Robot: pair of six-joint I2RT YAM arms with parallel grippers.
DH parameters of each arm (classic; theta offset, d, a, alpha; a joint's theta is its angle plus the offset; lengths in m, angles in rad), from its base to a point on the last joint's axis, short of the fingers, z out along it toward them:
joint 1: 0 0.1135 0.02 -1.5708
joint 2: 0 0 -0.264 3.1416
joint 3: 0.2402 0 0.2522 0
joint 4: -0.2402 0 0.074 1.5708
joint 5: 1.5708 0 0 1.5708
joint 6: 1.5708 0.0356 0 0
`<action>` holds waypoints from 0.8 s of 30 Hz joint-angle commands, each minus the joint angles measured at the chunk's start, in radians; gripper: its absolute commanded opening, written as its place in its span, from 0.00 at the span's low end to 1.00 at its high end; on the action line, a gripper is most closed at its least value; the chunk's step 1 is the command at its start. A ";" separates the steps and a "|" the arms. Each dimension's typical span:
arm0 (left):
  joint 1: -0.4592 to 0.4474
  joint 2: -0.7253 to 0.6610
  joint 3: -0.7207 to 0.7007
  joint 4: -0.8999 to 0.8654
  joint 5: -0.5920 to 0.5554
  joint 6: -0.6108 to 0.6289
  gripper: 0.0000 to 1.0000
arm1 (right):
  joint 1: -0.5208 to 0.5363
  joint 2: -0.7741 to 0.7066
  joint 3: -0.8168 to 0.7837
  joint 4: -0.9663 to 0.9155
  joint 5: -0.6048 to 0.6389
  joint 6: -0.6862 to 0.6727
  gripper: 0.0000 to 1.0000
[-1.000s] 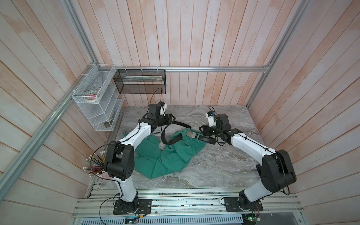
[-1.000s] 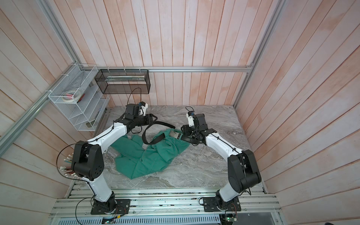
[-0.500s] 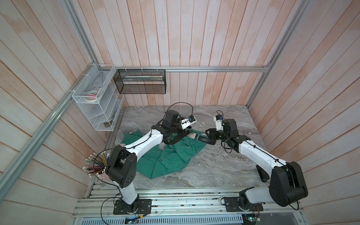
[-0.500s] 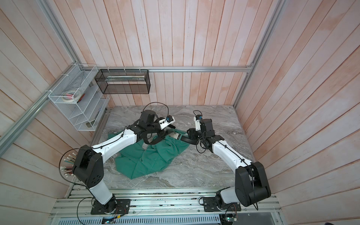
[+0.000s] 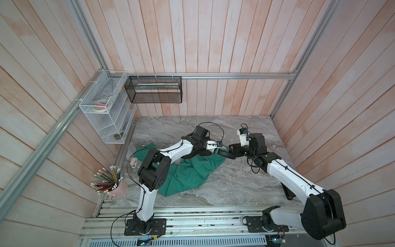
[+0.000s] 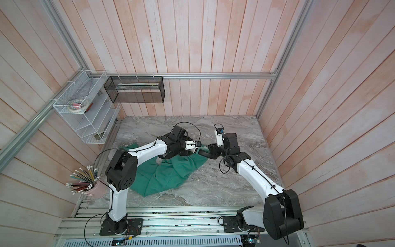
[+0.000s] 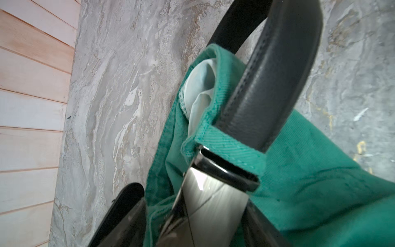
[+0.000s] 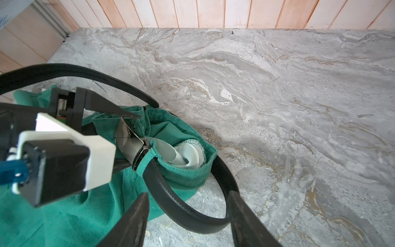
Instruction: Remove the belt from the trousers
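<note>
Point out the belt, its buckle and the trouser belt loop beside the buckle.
belt (image 7: 267, 85), left wrist view, middle of the black strap.
buckle (image 7: 213, 198), left wrist view, its shiny metal plate.
belt loop (image 7: 226, 147), left wrist view, green band crossing the strap.

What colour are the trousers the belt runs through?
Teal green trousers, clearest in the left wrist view.

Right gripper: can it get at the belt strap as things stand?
Probably yes. The right gripper is open and its fingers straddle the free loop of the belt beside the trousers; nothing sits between jaws and strap.
</note>
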State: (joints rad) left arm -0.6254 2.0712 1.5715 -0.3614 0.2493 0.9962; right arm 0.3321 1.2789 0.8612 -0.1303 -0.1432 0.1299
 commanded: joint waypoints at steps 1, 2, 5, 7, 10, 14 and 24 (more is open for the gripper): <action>-0.007 0.032 0.038 -0.031 -0.005 0.036 0.71 | -0.006 -0.024 -0.018 -0.011 -0.008 -0.068 0.63; -0.007 0.038 0.040 -0.031 -0.005 0.035 0.71 | -0.003 -0.024 -0.024 -0.002 -0.015 -0.082 0.63; -0.016 0.045 0.026 -0.033 -0.006 0.046 0.66 | -0.004 -0.024 -0.035 0.030 -0.024 -0.110 0.64; -0.020 0.042 0.009 -0.030 -0.010 0.053 0.61 | -0.004 -0.028 -0.050 0.077 -0.027 -0.120 0.64; -0.025 0.032 -0.011 -0.028 -0.004 0.047 0.47 | -0.004 -0.046 -0.094 0.181 -0.055 -0.138 0.65; -0.027 0.006 -0.024 -0.017 -0.005 0.012 0.28 | -0.004 -0.080 -0.175 0.333 -0.071 -0.153 0.65; -0.007 -0.124 0.051 -0.038 0.081 -0.110 0.08 | -0.004 -0.088 -0.238 0.485 0.020 -0.280 0.66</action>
State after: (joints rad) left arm -0.6460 2.0281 1.5673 -0.3935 0.2699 0.9596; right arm 0.3321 1.1965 0.6216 0.2634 -0.1558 -0.1005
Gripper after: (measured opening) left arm 0.426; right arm 0.655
